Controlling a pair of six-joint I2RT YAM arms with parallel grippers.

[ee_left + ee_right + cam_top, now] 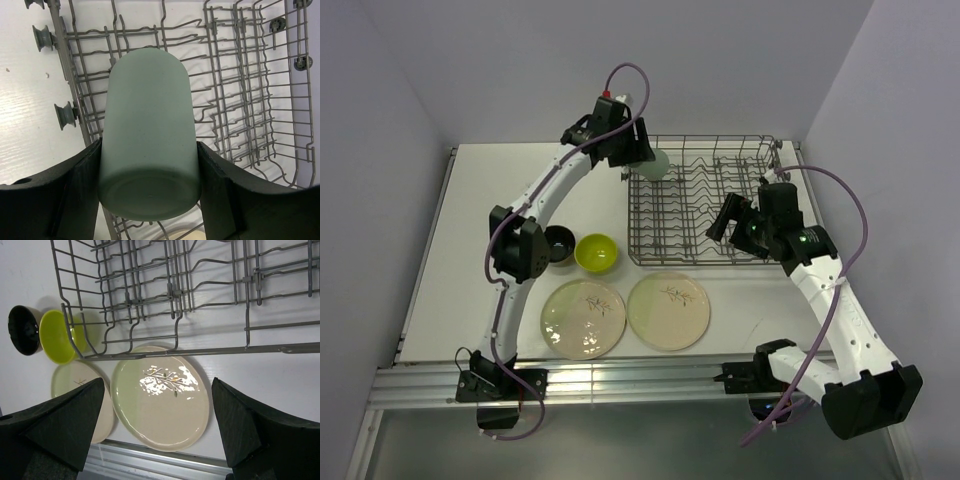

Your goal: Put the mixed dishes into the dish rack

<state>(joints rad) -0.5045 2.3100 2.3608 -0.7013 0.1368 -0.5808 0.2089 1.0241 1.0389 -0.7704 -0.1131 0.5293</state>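
Rack: grey wire basket at the upper right of the top view, standing on the white counter; rows of upright tines inside.
Mint cup: over the rack's upper-left corner in the top view. In the left wrist view its closed base faces the camera and its mouth points away toward the wires. Whether it touches them I cannot tell.
Left pincer: gripping the mint cup, one finger against each side of its wall.
Right pincer: wide open and holding nothing, above the rack's lower-right part in the top view.
Plates: left plate and right plate lie flat on the counter just beside each other, below the rack at lower centre. In the right wrist view the right plate shows between the right pincer's fingers.
Bowl: lime green, upright on the counter, just left of the rack's lower-left corner.
Dark cup: just left of the bowl, close against the left arm.
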